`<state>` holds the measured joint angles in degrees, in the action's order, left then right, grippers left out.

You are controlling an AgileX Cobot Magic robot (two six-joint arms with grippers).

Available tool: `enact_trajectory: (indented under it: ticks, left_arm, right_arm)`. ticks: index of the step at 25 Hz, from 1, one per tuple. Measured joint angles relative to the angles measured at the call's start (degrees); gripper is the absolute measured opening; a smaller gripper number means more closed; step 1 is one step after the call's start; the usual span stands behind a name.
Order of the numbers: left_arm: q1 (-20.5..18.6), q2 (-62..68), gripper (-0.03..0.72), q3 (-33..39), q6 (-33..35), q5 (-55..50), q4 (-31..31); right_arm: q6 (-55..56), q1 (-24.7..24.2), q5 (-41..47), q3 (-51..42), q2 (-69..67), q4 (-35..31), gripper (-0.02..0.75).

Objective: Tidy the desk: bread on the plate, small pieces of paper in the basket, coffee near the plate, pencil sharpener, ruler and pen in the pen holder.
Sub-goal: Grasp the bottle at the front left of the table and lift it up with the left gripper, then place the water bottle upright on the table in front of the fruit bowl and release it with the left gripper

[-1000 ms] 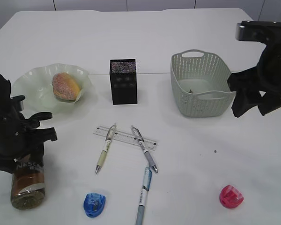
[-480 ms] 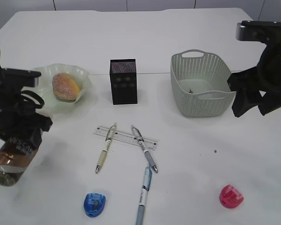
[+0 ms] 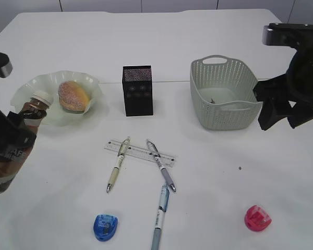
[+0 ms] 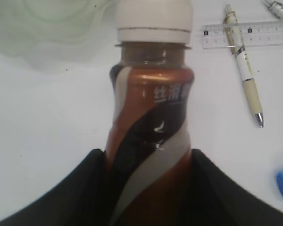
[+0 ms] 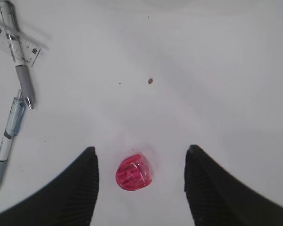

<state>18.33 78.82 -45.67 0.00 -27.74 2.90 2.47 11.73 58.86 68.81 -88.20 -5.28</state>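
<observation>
My left gripper (image 4: 147,157) is shut on the brown coffee bottle (image 4: 151,108). It holds the bottle (image 3: 13,151) tilted above the table, with the white cap next to the pale green plate (image 3: 28,94). The bread (image 3: 73,96) lies on the plate. The ruler (image 3: 141,152) lies mid-table with two pens (image 3: 117,165) (image 3: 160,165) across it and a third pen (image 3: 159,216) below. A blue sharpener (image 3: 105,227) and a red sharpener (image 3: 257,218) lie in front. My right gripper (image 5: 140,181) is open, high above the red sharpener (image 5: 134,172). The black pen holder (image 3: 137,90) stands upright.
The grey basket (image 3: 224,94) stands at the back right with a small scrap (image 3: 213,100) inside. My right arm (image 3: 292,88) hangs just right of the basket. The plate's edge (image 4: 47,37) and a pen on the ruler (image 4: 245,70) show in the left wrist view.
My left gripper has lifted the coffee bottle off the table, tilted it and carried it up towards the plate. The right arm has not moved.
</observation>
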Motion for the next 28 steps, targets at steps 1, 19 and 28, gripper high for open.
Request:
enact_trajectory:
  ticks: [1,19,28]
  left_arm:
    - [0.0,-1.7,0.389,2.0,0.0,2.1,-0.3]
    - [0.0,-9.1,0.387,29.7,0.0,62.2,-4.6]
    - [0.0,-3.8,0.386,29.8,-1.8,75.1,-1.1]
  right_arm:
    - [0.0,0.0,0.0,0.0,0.0,0.0,0.426]
    - [0.0,0.0,1.5,0.0,0.0,0.1,0.426]
    - [-0.6,0.0,1.9,0.0,0.0,0.6,0.426]
